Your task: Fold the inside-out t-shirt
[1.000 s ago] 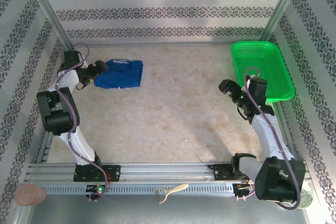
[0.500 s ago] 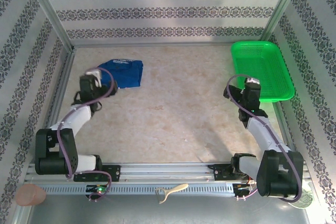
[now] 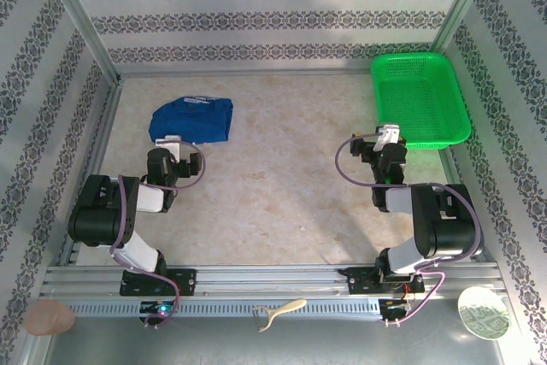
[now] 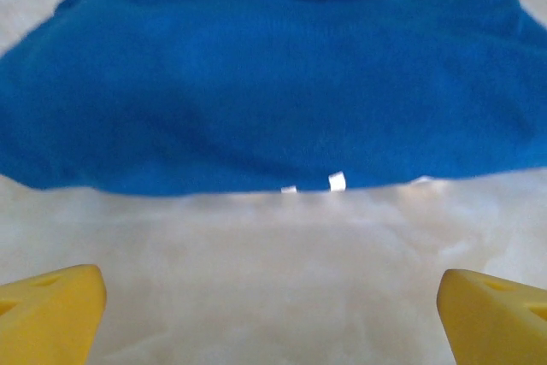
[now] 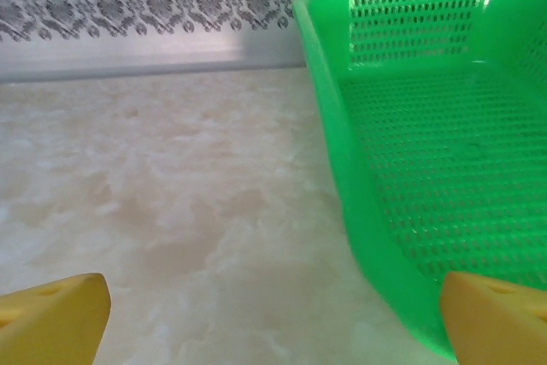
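both left fingers point(image 4: 51, 309) and right fingers point(image 5: 491, 314) spread wide over the marbled beige table point(image 3: 282, 194), patterned walls point(image 3: 273, 19) around.

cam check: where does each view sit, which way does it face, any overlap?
Top external: above and behind the bases, looking down at the table; shows both arms, left gripper, right gripper.
Left wrist: on the left arm, facing the blue t-shirt; yellow fingertips at bottom corners.
Right wrist: on the right arm, facing the green basket and far wall; yellow fingertips likewise.
Shared: top external also sees t-shirt and basket.
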